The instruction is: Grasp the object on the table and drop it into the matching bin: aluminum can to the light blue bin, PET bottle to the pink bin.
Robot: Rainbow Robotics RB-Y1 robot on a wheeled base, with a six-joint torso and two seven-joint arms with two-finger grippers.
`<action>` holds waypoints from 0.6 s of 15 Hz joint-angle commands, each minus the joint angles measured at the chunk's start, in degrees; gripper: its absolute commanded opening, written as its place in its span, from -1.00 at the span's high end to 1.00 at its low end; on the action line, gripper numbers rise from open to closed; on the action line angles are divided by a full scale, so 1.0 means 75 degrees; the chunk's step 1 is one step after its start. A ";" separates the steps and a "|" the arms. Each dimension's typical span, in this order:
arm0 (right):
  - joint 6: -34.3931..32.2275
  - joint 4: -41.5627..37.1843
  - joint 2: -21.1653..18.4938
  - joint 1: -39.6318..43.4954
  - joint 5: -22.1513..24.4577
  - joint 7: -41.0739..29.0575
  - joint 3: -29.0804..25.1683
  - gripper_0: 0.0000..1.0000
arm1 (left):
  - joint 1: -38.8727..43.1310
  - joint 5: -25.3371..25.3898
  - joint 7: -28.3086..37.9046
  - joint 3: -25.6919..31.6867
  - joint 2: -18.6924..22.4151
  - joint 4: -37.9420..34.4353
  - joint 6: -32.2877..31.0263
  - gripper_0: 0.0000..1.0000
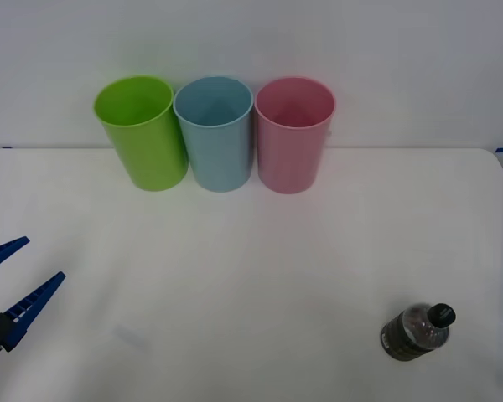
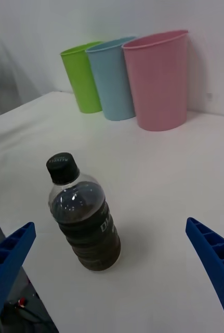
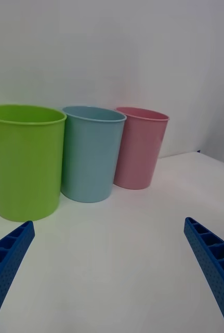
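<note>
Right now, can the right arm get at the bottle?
Probably yes. The bottle stands upright on bare table, just ahead of the open right tool and between its fingers' line, with nothing around it; the bins stand far behind.

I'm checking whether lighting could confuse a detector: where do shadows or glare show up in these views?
Right wrist view: small bright glints on the PET bottle shoulder, soft shadow beside its base. Front view: even light, faint shadows under the pink bin and its neighbours. Left wrist view: diffuse, no glare on the table.
</note>
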 commanded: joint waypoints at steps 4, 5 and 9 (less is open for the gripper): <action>0.0098 0.0061 0.0011 -0.0055 0.0395 0.0352 0.0371 -1.00 | 0.0000 0.0000 0.0000 0.0000 0.0000 0.0000 0.0000 -1.00; 0.0156 0.0049 0.0011 -0.0055 0.0430 0.0422 0.0488 -1.00 | 0.0000 0.0000 0.0000 0.0000 0.0000 0.0000 0.0000 -1.00; 0.0508 0.0072 0.0011 -0.0078 0.0466 0.0704 0.0828 -1.00 | 0.0000 0.0000 0.0000 0.0000 0.0000 0.0000 0.0000 -1.00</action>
